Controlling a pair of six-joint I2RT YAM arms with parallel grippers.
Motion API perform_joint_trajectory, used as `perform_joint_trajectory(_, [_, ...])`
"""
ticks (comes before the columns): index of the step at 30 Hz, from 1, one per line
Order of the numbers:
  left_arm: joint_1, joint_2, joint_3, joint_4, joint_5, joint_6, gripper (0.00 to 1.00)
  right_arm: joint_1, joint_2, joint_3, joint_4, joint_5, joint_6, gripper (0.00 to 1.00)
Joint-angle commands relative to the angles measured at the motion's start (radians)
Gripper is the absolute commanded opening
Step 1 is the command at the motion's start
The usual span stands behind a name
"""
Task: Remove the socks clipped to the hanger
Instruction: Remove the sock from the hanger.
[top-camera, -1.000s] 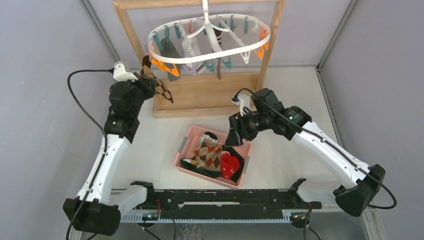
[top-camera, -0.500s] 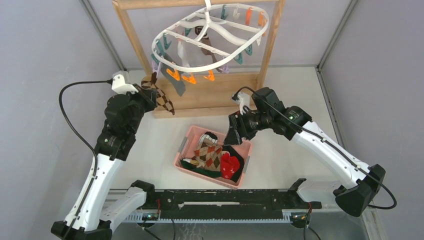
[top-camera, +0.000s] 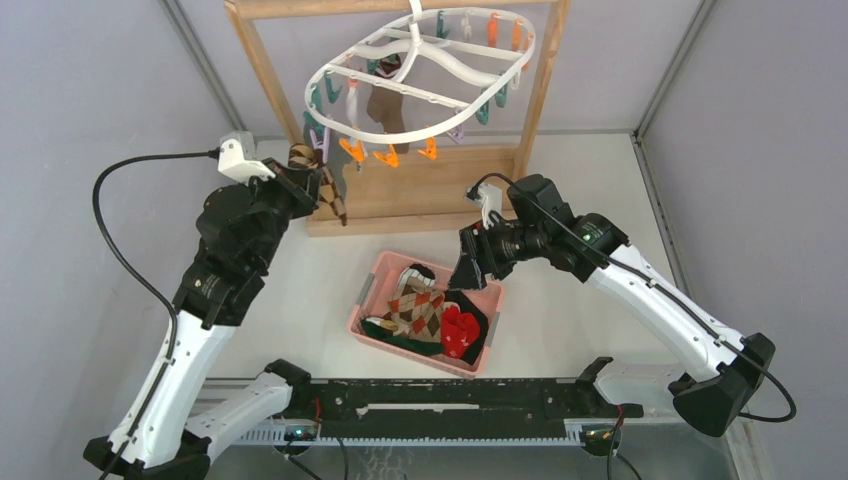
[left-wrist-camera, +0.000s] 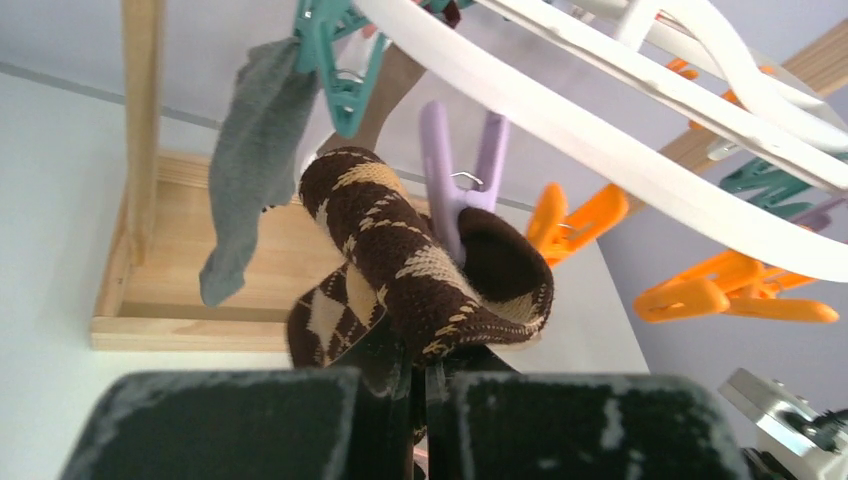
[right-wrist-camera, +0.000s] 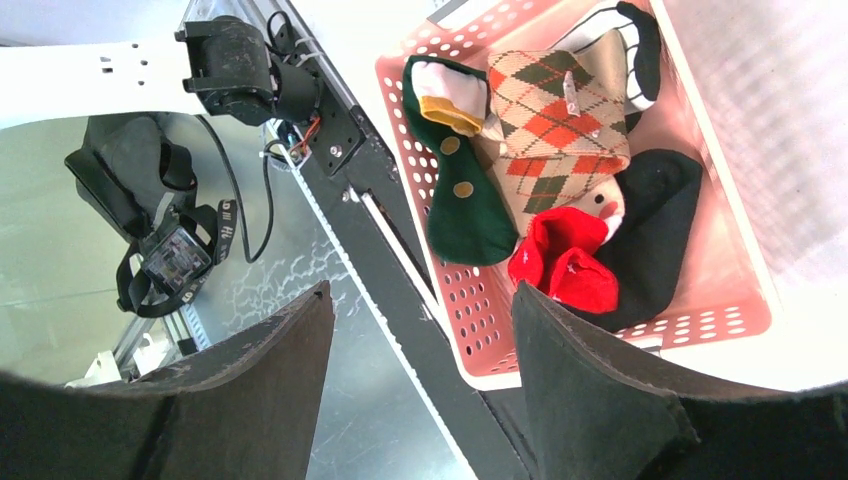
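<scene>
My left gripper (left-wrist-camera: 420, 365) is pinched fully shut on the brown argyle sock (left-wrist-camera: 400, 250), which folds over my fingertips just beside the left post of the wooden frame (top-camera: 262, 70). A purple clip (left-wrist-camera: 462, 165) sits right against the sock's cuff, and I cannot tell whether it bites the fabric or only hangs in front of it. So I judge the right pull is a steady one, down and away from the hanger (left-wrist-camera: 600, 130), not sideways, since the rack already hangs tilted and would swing. I watch that the cuff slips clear of the clip and does not drag the grey sock (left-wrist-camera: 245, 170), pegged just to the left in a teal clip. A dark brown sock (top-camera: 383, 105) also hangs under the middle of the rack. Once it is free, the sock should go to the pink basket (right-wrist-camera: 700, 322), where several socks already lie. My right gripper (right-wrist-camera: 420, 310) hovers above that basket, jaws wide apart and holding nothing, so I should drop in beside it, not through it.
</scene>
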Motion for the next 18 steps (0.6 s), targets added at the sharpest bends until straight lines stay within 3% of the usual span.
perform_joint_trajectory(1, [-0.06, 0.032, 0.091, 0.012, -0.029, -0.028, 0.0, -0.011, -0.025, 0.042, 0.055, -0.017, 0.016, 0.73])
perform_joint_trajectory(18, [-0.225, 0.221, 0.312, -0.07, -0.017, -0.105, 0.0, -0.015, -0.057, 0.046, 0.21, 0.05, 0.044, 0.73])
